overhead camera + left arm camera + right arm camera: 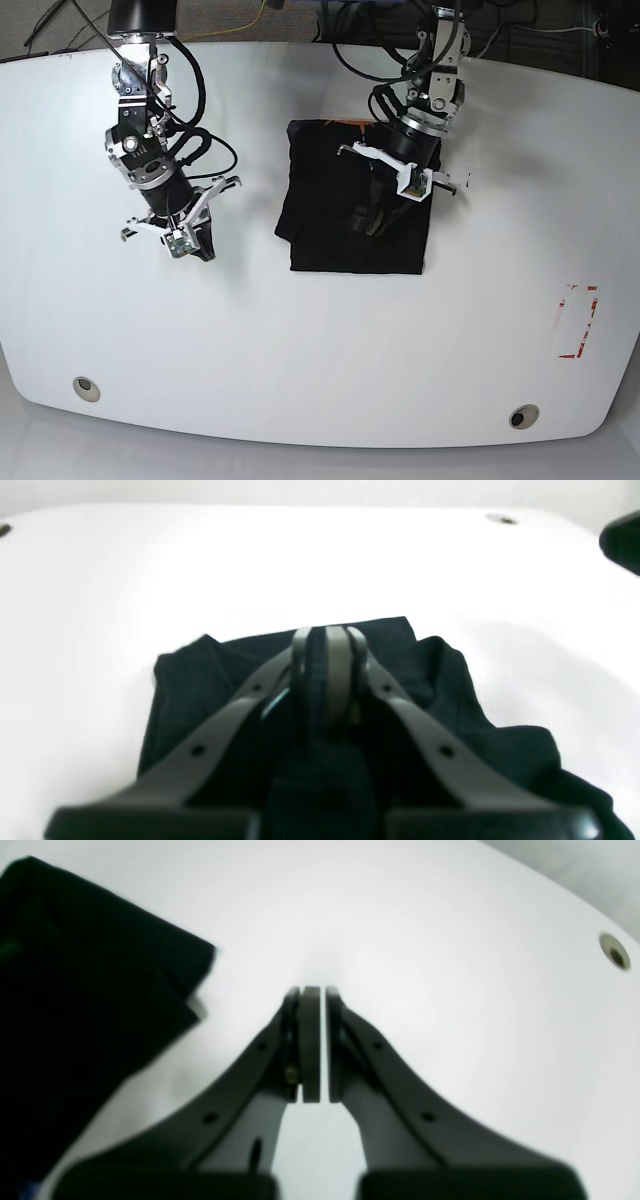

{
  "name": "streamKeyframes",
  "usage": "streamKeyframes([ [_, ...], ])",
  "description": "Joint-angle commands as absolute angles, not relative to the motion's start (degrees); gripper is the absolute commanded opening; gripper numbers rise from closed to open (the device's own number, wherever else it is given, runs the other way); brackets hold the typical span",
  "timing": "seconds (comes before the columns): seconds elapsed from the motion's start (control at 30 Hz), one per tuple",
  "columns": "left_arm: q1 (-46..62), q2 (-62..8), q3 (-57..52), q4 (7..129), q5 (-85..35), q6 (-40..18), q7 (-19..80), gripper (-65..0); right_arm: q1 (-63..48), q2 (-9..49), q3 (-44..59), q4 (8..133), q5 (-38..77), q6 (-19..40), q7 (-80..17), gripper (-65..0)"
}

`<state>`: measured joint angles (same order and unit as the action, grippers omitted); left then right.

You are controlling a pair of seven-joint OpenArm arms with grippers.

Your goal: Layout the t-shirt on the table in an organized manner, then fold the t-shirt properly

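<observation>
**Folded black shirt rests mid-table as my left arm hangs above it**

The t-shirt lies folded into a compact dark rectangle on the table, toward the far edge and a little right of centre in the base view, well clear of the near edge and its two round holes. My left gripper hangs directly over the fabric, jaws drawn together; black cloth fills the space beneath the fingers, and I cannot tell from my wrist view whether a fold is pinched between them or they merely hover above it. My right gripper hangs over bare white tabletop, well apart from the shirt, toward the far left corner, its pads pressed nearly flat against each other with nothing between them. From that wrist view, the shirt's edge shows at the left. A red outline mark sits near the right edge.
</observation>
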<state>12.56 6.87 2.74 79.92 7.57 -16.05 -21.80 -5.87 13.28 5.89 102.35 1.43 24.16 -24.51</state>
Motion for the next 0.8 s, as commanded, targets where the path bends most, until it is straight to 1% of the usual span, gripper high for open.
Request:
streamKeyframes([
  [0.0, 11.8, 7.2, 2.7, 80.6, 7.2, -16.0, -23.8, -61.5, -5.1, 13.8, 6.1, 103.4, 1.5, 24.2, -23.1, -63.1],
  [0.37, 8.9, 7.2, 2.9, 74.9, 7.3, -16.0, -23.7, -61.4, -5.4, 13.8, 6.1, 103.3, 1.5, 24.2, -23.1, -63.1],
  [0.47, 8.7, 7.1, 4.0, 74.7, 9.2, -15.9, -21.4, -61.1, -5.5, 13.8, 6.1, 103.3, 1.6, 24.2, -23.1, -63.1],
  [0.57, 7.6, 7.2, 4.7, 74.7, 12.5, -15.9, -17.7, -59.3, -6.0, 13.8, 6.1, 103.3, 1.6, 24.2, -23.1, -63.1],
  [0.77, 6.4, 8.3, 5.1, 73.7, 13.8, -15.9, -15.8, -58.8, -6.2, 13.8, 6.1, 103.3, 1.7, 24.2, -23.1, -63.1],
])
